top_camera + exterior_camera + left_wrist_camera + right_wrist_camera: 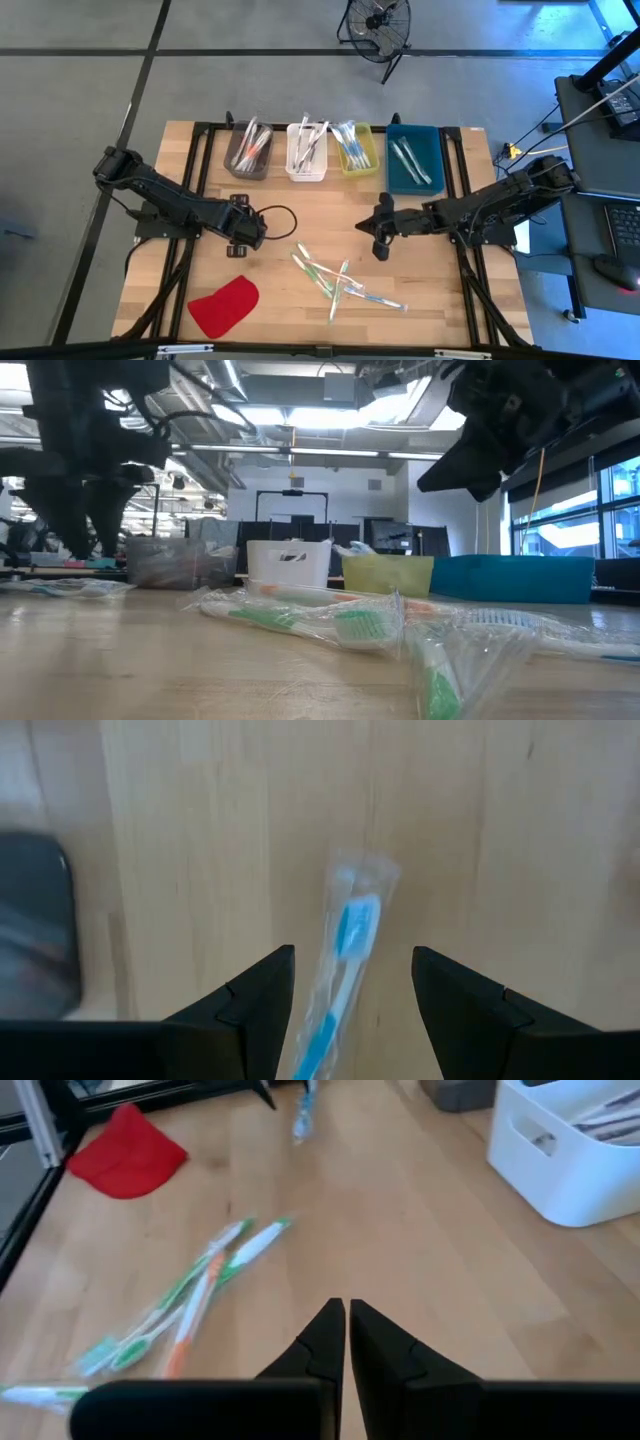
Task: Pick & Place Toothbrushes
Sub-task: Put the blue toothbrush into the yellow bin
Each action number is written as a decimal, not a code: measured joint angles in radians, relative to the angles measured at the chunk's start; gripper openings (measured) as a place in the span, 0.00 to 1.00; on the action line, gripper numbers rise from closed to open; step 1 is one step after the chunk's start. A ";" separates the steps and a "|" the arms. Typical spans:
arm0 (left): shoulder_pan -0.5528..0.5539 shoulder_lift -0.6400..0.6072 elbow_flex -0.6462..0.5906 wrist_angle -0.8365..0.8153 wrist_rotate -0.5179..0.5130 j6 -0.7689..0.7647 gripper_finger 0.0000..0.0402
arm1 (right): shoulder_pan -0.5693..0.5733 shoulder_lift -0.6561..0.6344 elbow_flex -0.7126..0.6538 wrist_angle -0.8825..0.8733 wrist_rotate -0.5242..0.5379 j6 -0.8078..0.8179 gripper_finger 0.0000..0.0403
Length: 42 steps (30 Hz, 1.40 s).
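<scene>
Lying loose on wooden table [420, 330]: toothbrushes [335, 282].

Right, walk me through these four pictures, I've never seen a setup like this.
It is a robot with two dark arms at a wooden table. One picture looks straight down, one looks level across the tabletop, and two come from cameras on the wrists.

At the back stand four bins with toothbrushes in them. A loose pile of wrapped toothbrushes lies near the front, with a red cloth to one side.

The left gripper hangs part open above a wrapped blue toothbrush. The right gripper is shut and empty, hanging above bare table beside the pile.
</scene>
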<state>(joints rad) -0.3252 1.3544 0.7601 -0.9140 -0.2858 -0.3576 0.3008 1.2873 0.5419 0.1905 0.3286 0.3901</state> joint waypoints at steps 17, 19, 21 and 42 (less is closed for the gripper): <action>0.080 0.000 0.000 -0.089 0.064 0.050 0.49 | 0.046 0.001 0.000 0.003 0.031 0.021 0.05; 0.101 0.000 0.000 -0.076 0.079 0.076 0.49 | 0.048 0.001 0.000 0.003 0.031 0.022 0.05; 0.124 0.000 0.000 -0.070 0.102 0.100 0.49 | 0.052 0.001 0.000 0.004 0.031 0.022 0.05; 0.217 0.000 -0.083 0.065 0.245 0.169 0.49 | 0.074 0.001 0.000 0.004 0.030 0.021 0.05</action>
<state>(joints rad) -0.1085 1.3544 0.6772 -0.8494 -0.0411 -0.1888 0.3752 1.2881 0.5415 0.1944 0.3588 0.4114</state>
